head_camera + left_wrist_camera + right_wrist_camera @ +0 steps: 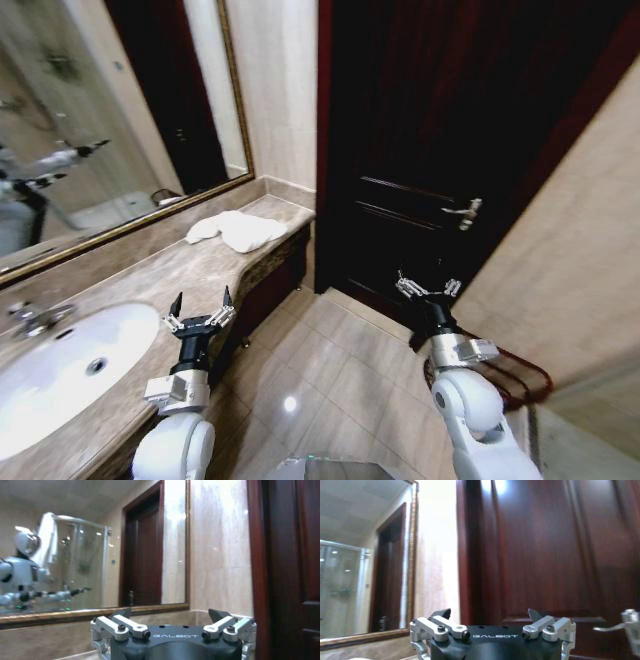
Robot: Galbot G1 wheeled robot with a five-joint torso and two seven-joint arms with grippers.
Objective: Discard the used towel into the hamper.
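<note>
Fingers of both grippers are spread apart and hold nothing. Left gripper (200, 308) is raised over the marble counter (150, 275), with the white basin (70, 370) beside and below its fingertips. Right gripper (428, 287) is held over the tiled floor (330, 370), in front of the dark wooden door (450, 150) and just below its lever handle (465, 212).

White towel (237, 229) is noted crumpled on the far end of the counter, well beyond the left fingers, near the gilt-framed mirror (100, 120). It is judged soft, limp and light; it is expected to sag and trail when lifted. A pinch on a raised fold near the middle of the heap is judged preferable to a loose edge.

Hamper (520, 372) is seen as dark red bars behind and below the right fingers, against the wall, largely hidden by the right arm.
</note>
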